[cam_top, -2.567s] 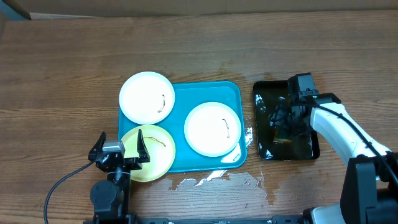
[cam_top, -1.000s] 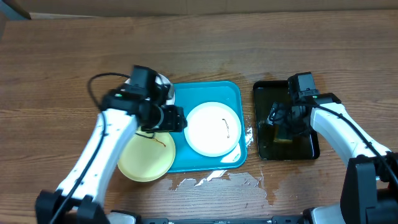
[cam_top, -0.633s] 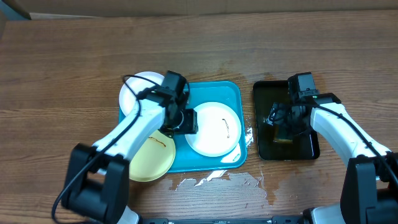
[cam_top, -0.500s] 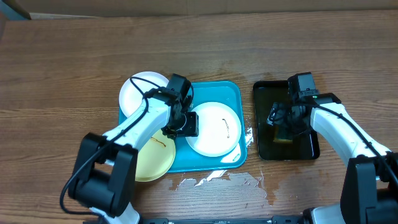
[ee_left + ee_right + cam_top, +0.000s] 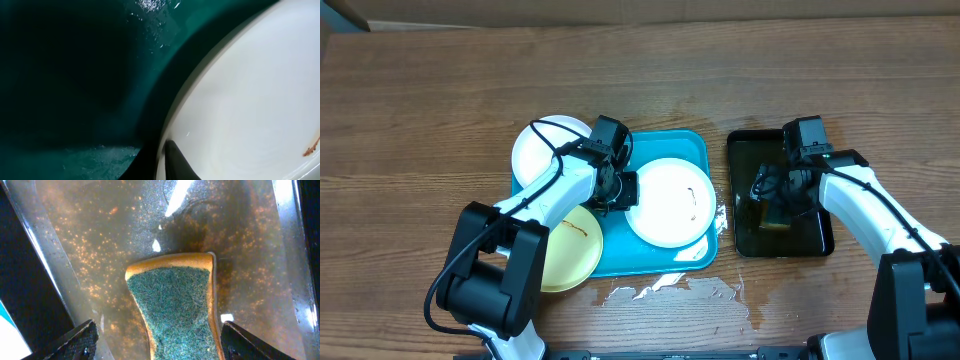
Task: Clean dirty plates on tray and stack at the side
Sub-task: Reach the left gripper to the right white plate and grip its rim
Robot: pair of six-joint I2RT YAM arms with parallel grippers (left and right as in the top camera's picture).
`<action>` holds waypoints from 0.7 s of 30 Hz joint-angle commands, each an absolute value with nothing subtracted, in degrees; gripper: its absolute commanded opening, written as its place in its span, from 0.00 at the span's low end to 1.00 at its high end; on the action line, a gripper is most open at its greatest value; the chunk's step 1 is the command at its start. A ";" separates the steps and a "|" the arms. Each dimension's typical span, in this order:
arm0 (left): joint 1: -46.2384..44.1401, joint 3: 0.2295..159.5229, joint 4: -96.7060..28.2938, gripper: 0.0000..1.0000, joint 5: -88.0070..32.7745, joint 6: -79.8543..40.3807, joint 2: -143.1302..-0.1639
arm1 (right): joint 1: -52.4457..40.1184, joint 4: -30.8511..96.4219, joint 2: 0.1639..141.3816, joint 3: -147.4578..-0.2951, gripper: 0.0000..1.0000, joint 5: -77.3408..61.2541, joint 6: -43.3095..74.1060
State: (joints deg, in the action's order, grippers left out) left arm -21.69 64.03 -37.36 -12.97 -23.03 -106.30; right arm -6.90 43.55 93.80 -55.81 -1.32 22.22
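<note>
On the turquoise tray [image 5: 660, 145] lies a white plate [image 5: 672, 205] with a thin brown smear. My left gripper [image 5: 623, 190] is shut on its left rim. In the left wrist view one dark finger [image 5: 175, 162] lies on top of the plate [image 5: 250, 100], with the other jaw under the rim. A second white plate [image 5: 545, 155] overlaps the tray's far left corner. A pale yellow plate [image 5: 565, 255] sits at its near left, partly under my arm. My right gripper [image 5: 159, 325] stands open astride a green-topped yellow sponge [image 5: 175, 300].
The sponge [image 5: 775, 220] lies in a black tray [image 5: 750, 150] of water to the right of the turquoise one. Water is spilled on the wooden table [image 5: 660, 290] in front of the turquoise tray. The tray floor [image 5: 75, 75] beside the plate is wet.
My left arm swung in from the near left, reached the white plate's left rim and closed on it. The plate shifted slightly right. The right gripper stayed over the sponge.
</note>
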 commanded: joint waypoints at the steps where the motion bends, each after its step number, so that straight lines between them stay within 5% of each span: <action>1: -21.89 63.79 -37.12 0.12 -11.88 -23.38 -107.04 | -7.18 43.31 93.34 -54.61 0.79 -1.63 22.09; 9: -21.87 63.79 -37.65 0.22 -11.84 -23.38 -107.04 | -7.18 38.44 93.36 -49.87 0.72 -1.58 22.09; 14: -21.87 63.79 -37.69 0.46 -11.90 -23.38 -107.04 | -7.18 37.71 93.36 -49.65 0.55 -1.58 22.09; 21: -21.89 63.79 -39.44 0.50 -12.25 -23.40 -107.04 | -7.18 35.73 93.36 -47.53 0.63 -1.58 22.09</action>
